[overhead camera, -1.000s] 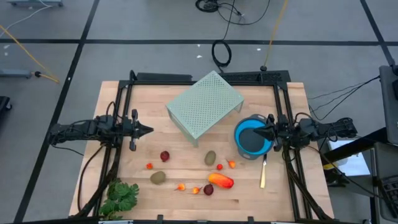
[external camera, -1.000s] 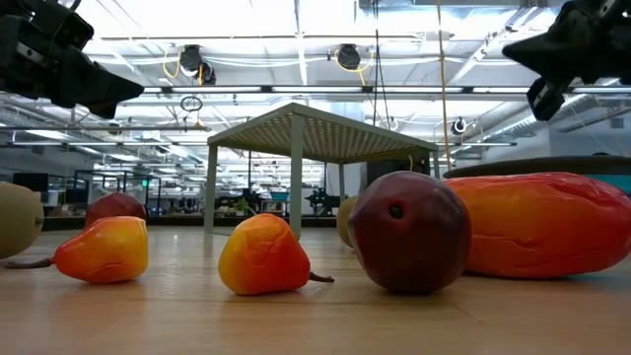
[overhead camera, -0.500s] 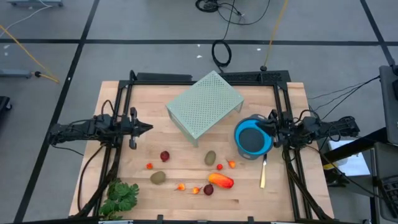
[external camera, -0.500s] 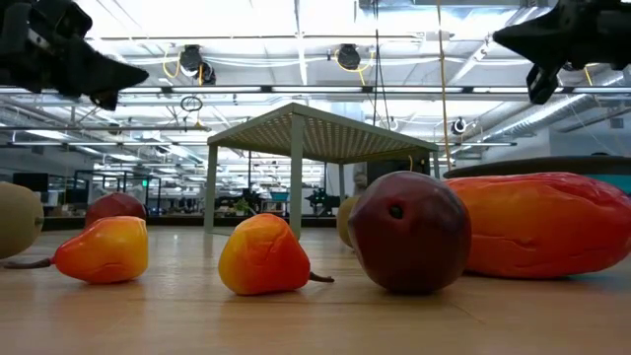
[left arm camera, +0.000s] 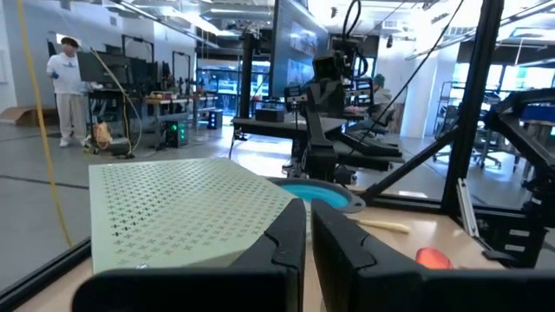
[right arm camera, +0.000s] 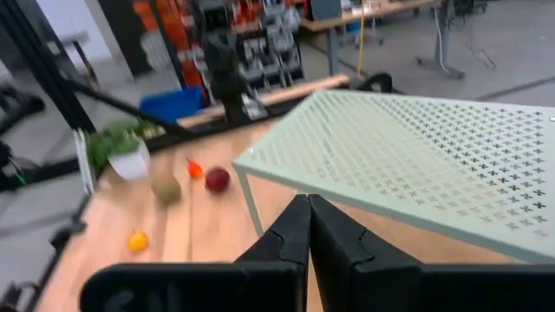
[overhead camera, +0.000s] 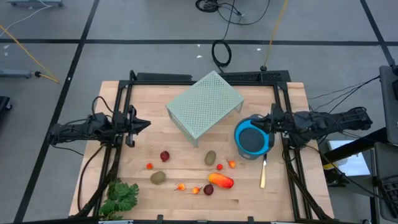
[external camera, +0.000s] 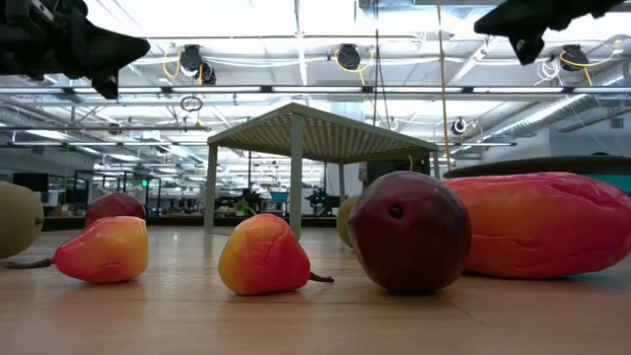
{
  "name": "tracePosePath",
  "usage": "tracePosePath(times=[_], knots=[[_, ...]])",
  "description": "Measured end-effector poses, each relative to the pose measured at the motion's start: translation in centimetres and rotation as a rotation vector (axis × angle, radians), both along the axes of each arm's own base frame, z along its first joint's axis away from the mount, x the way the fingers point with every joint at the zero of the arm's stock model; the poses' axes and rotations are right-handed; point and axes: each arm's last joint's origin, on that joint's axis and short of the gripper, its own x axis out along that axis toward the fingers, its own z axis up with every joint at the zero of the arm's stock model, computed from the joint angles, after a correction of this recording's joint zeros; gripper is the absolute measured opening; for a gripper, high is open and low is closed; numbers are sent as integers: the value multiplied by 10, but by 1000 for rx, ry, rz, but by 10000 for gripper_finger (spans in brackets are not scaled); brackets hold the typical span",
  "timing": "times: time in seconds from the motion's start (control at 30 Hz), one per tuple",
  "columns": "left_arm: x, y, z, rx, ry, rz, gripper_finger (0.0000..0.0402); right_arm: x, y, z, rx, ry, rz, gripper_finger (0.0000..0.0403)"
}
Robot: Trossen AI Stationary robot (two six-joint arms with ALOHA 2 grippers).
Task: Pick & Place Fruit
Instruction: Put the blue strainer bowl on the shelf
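**Both grippers closed and empty above the table; fruit untouched at the near edge**

In the low view, the brown-green oval (external camera: 14,219) at the left is cut off by the frame edge, and the long orange-red piece (external camera: 547,225) runs out of frame at the right, partly covered by a dark red ball (external camera: 410,232). The blue bowl (overhead camera: 252,138) is seen there only as a thin dark rim behind that long piece.

The left gripper (overhead camera: 145,124) is held out level over the table's left side, fingers pressed together with nothing between them. The right gripper (overhead camera: 258,124) is stretched level over the far rim of the bowl, its fingers likewise shut and empty. Both are raised well clear of the fruit.

The fruit lies scattered on the near half of the wooden table (overhead camera: 149,99): a second dark red ball (overhead camera: 165,156), another brown-green oval (overhead camera: 210,158) and tiny orange and red pieces (overhead camera: 181,186) between them. A pale green perforated stand (overhead camera: 204,104) occupies the middle, a leafy bunch (overhead camera: 121,195) the near left corner, and a yellow-handled knife (overhead camera: 263,174) lies beside the bowl. A workshop with overhead lights is seen beyond, where a person (left arm camera: 63,89) stands.
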Motion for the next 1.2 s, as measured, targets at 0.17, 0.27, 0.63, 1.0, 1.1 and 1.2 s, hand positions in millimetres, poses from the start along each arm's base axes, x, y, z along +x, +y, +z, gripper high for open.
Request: tracePosePath(times=[0.17,0.27,0.63,1.0,1.1,1.2], knots=[[0,0,0,-1,1,0,21,11,2,15,-30,161,2,0],[0,0,0,-2,1,0,21,18,4,22,-27,277,-10,0],[0,0,0,-2,2,-1,21,32,7,11,20,893,-147,0],[0,0,0,-1,2,-1,21,21,0,-7,143,1317,-289,5],[0,0,0,-1,2,-1,21,20,-3,-6,162,1307,-306,18],[0,0,0,-2,2,1,21,19,-6,-5,178,1299,-322,38]])
